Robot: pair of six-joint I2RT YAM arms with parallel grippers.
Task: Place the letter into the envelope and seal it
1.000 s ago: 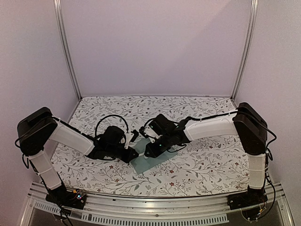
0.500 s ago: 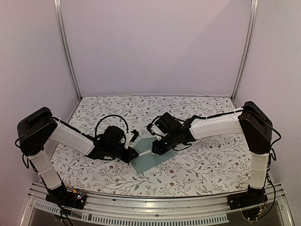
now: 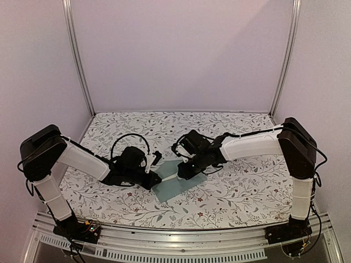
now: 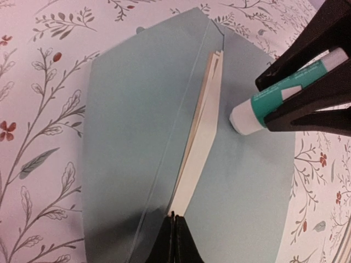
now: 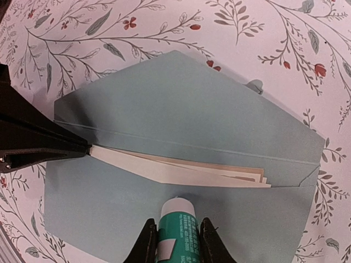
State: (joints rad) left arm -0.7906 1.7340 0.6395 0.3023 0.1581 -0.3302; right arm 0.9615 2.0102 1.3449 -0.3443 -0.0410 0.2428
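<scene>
- Since a second ago, the glue stick (image 5: pixel 176 233) has drawn away from the left gripper (image 4: pixel 174 241) toward the right arm's own side. Over the last half-second it has nearly stopped.
- Its white tip sits low over the lower panel of the envelope (image 5: pixel 98 219); whether it touches the paper I cannot tell.
- The right gripper (image 5: pixel 176 223) is clamped on the stick's teal barrel.
- Just beyond the tip, the letter (image 5: pixel 181 172) shows as a folded cream strip at the envelope's mouth, the rest tucked inside.
- The left gripper's fingers are together, pinching that strip's end.
- The triangular flap (image 5: pixel 181 98) lies open on the floral table (image 3: pixel 236 192).
- Judging by this, insertion looks done and gluing is under way; the flap is not yet folded down.
</scene>
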